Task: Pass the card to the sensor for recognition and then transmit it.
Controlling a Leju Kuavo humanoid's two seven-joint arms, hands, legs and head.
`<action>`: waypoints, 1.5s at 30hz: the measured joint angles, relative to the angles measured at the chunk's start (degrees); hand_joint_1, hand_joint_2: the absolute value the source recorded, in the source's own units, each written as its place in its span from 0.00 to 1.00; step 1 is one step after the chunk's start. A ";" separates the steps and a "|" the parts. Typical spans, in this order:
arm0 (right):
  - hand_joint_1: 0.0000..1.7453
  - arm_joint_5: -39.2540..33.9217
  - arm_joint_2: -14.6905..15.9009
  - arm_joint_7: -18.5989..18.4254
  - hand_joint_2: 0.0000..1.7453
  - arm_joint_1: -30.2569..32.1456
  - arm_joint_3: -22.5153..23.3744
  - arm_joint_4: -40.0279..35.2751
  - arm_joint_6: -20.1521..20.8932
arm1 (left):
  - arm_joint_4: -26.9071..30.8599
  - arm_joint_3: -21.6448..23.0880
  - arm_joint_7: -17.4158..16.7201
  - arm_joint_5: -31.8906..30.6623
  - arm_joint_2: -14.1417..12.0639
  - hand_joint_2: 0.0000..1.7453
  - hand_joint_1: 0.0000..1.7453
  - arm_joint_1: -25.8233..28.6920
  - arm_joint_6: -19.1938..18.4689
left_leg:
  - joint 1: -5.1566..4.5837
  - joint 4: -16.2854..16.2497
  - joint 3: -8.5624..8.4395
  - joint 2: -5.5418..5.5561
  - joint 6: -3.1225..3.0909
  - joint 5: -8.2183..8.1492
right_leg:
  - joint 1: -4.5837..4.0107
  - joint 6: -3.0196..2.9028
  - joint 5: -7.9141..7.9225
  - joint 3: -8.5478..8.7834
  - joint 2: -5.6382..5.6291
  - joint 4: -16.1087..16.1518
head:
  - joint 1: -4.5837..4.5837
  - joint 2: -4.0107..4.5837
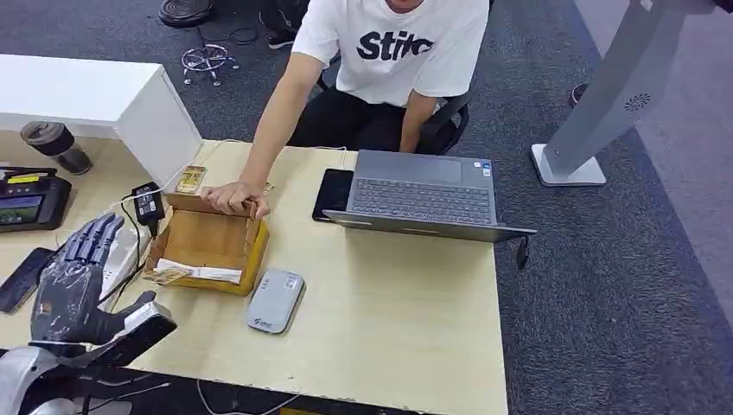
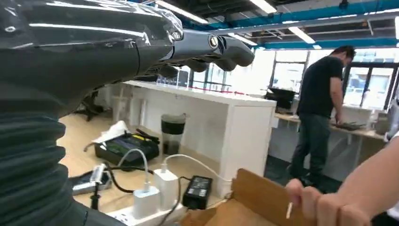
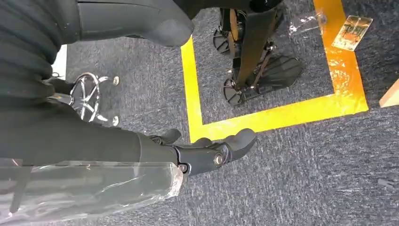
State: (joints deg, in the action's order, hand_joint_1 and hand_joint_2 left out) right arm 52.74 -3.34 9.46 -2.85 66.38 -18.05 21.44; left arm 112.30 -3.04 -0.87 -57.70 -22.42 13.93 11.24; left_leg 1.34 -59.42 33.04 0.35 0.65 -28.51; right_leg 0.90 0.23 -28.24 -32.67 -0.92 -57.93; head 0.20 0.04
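Note:
My left hand [image 1: 73,277] hovers over the table's left front corner, fingers [image 2: 211,47] stretched out and holding nothing. Just to its right stands an open cardboard box [image 1: 207,246]; a white strip with a gold end [image 1: 194,271] lies along its near side. A person's hand [image 1: 233,197] grips the box's far edge. The grey-white card sensor [image 1: 275,300] lies flat by the box's near right corner. A gold card [image 1: 190,179] lies on the table behind the box. My right hand [image 3: 207,153] hangs over the carpet, fingers stretched out, nothing in it.
An open laptop [image 1: 423,194] and a dark phone [image 1: 333,192] lie right of the box. A payment terminal [image 1: 30,199], cup [image 1: 56,145], power adapter [image 1: 147,206] and cables crowd the table's left side. A white counter [image 1: 104,99] stands behind. The person sits across the table.

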 joint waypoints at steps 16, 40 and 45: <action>0.00 2.06 -0.04 -0.26 1.00 -0.04 1.33 -0.13 0.00 | -0.85 -0.02 -5.75 -4.64 -4.86 1.00 0.00 2.94 -5.42 | 0.00 0.00 0.01 0.01 0.00 0.00 | 0.00 0.00 -0.01 0.01 0.01 0.00 | 0.00 0.00; 0.00 6.08 -0.04 -0.50 1.00 -0.30 1.31 -0.22 0.00 | -10.62 6.07 -3.46 -5.47 -3.35 1.00 0.00 -4.86 -5.22 | 0.00 -0.01 -0.03 0.00 0.00 0.01 | 0.01 0.00 0.01 0.02 0.01 0.01 | 0.00 0.00; 0.00 6.08 -0.04 -0.50 1.00 -0.37 1.31 -0.22 0.00 | -11.98 7.04 -3.35 -5.36 -2.73 1.00 0.00 -5.92 -5.20 | 0.00 -0.01 -0.02 0.00 0.00 0.00 | 0.00 0.00 0.01 0.01 0.01 0.01 | 0.04 0.00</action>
State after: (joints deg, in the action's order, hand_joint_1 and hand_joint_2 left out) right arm 58.82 -3.39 8.96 -3.22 67.69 -18.27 21.44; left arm 100.32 4.00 -4.22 -63.06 -25.16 8.01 6.03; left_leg 1.34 -59.43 33.01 0.36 0.65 -28.51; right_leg 0.91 0.24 -28.23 -32.66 -0.91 -57.92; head 0.24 0.04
